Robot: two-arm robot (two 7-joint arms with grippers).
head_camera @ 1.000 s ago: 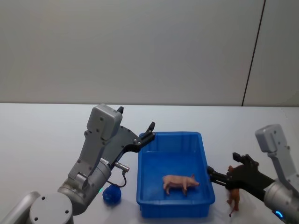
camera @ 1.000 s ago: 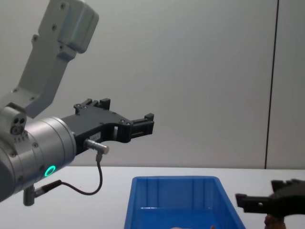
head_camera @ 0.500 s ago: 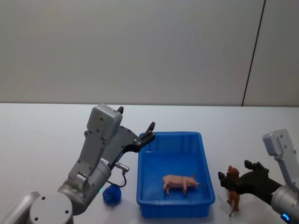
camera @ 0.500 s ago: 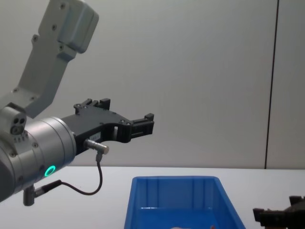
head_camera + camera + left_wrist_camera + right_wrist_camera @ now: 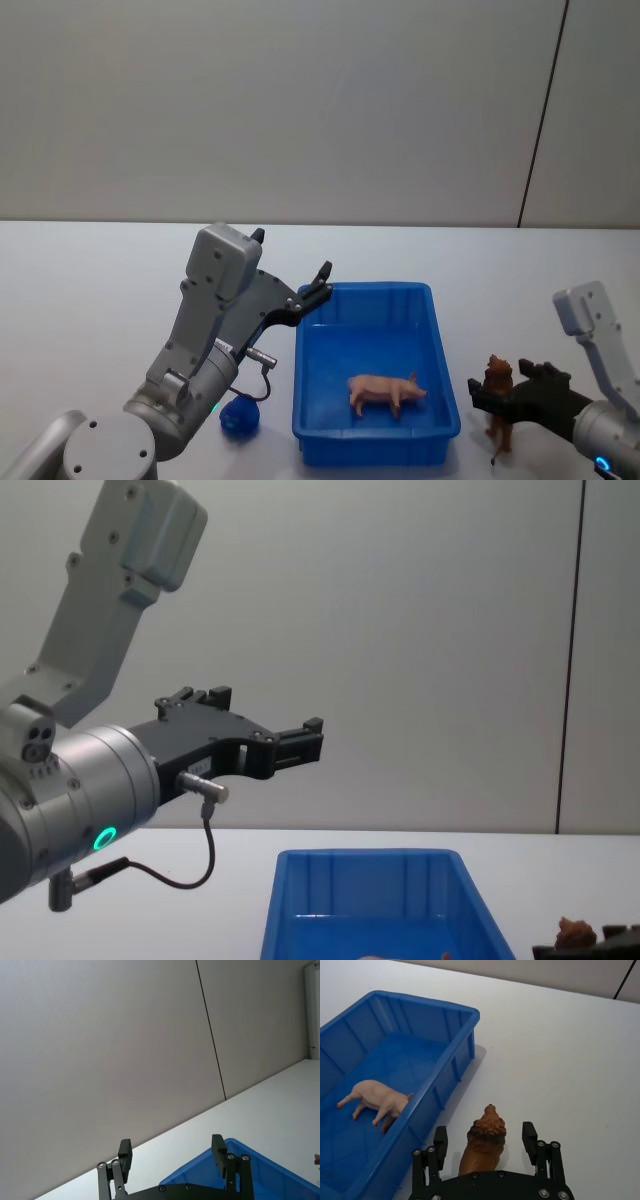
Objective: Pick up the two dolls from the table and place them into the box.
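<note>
Right gripper (image 5: 485, 1138) is wide open and straddles the lion (image 5: 484, 1141). One of the fingers (image 5: 440, 1141) sits on each flank with a gap on both sides, no contact as far as can be seen. The lion stands upright on the table (image 5: 100, 290), just right of the box (image 5: 375, 437) at its near right corner, apart from the wall. Its long axis runs along the gripper's reach with the head pointing away from the wrist, so the jaws would close across the narrow body behind the mane. Right arm is by far the nearer one.

The pig (image 5: 388, 390) already lies on its side on the box floor, toward the near right.

Left gripper (image 5: 171, 1150) is raised over the box's far left corner, fingers apart, holding nothing, idle.

- **Lion:** reddish-brown with a ridged, shaggy mane. It looks like a firm moulded figure rather than plush.
- **Pig:** pale pink and smooth.
- **Box:** bright blue plastic with a thick rim and ribbed inner walls.
- **Table:** flat, plain white.

A small blue object (image 5: 238, 418) lies on the table left of the box.

Judged step: close on the lion, then lift it over the right rim.
</note>
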